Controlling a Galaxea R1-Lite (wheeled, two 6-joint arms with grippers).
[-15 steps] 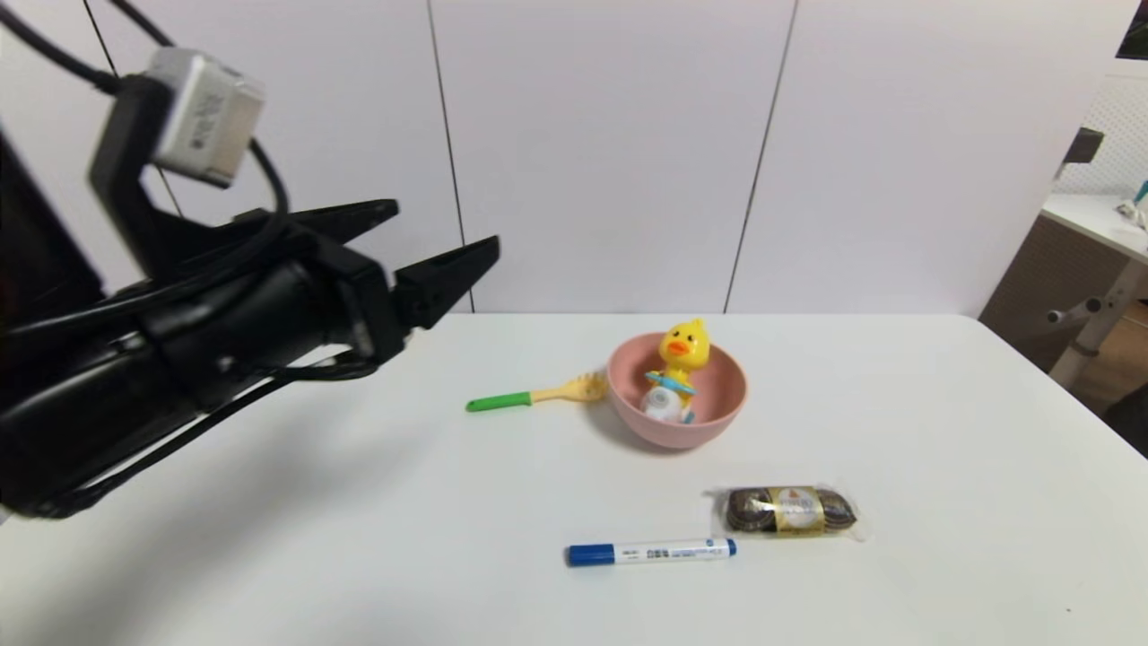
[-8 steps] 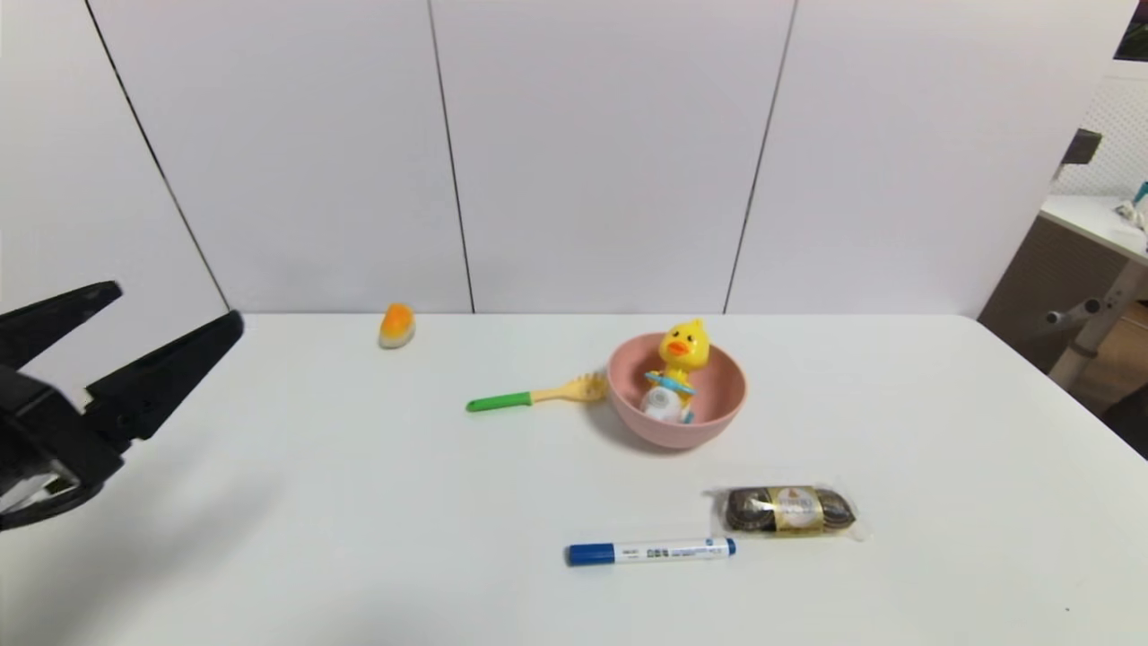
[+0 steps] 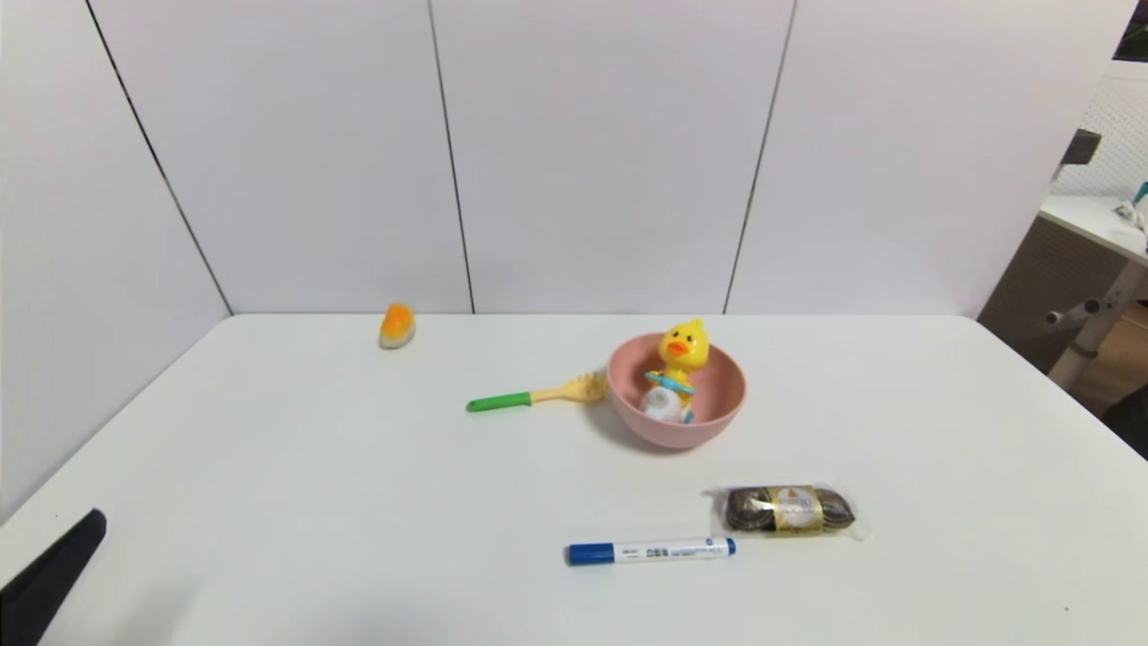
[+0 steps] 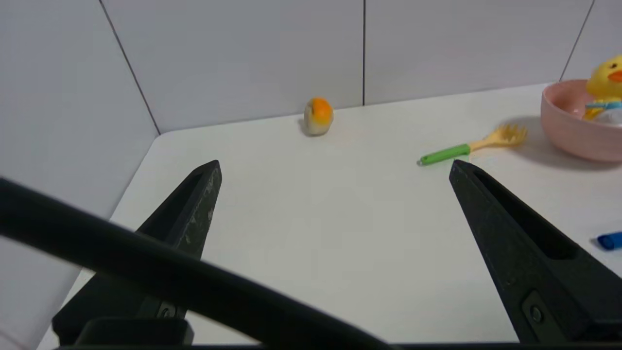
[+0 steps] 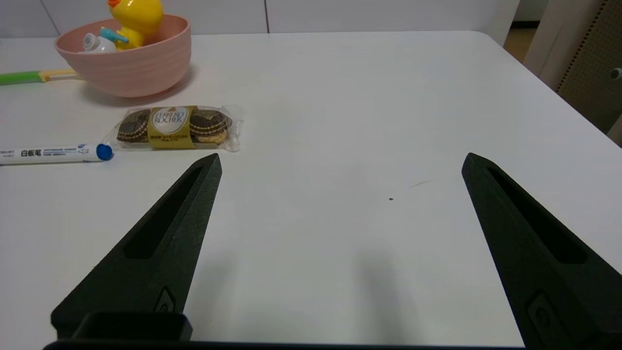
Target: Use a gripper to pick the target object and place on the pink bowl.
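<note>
- Yellow duck toy (image 3: pixel 680 359) sits upright inside the pink bowl (image 3: pixel 708 429), mid-table.
- Green-handled fork (image 3: pixel 529 396) lies just beside the bowl's left.
- Left gripper (image 4: pixel 335 167), jaws wide and empty, hovers over the table's near-left corner.
- Right gripper (image 5: pixel 340 163) hovers at the near right, jaws wide, empty.

The left gripper (image 4: pixel 335 167) is seen low at the near left corner of the bench (image 4: pixel 340 243), only one black fingertip (image 3: pixel 54 574) being caught in the head view. Its jaws are spread wide, and nothing is held between them. The right gripper (image 5: pixel 340 163) is held level above the near right part of the bench, its jaws likewise spread wide and empty.
</note>
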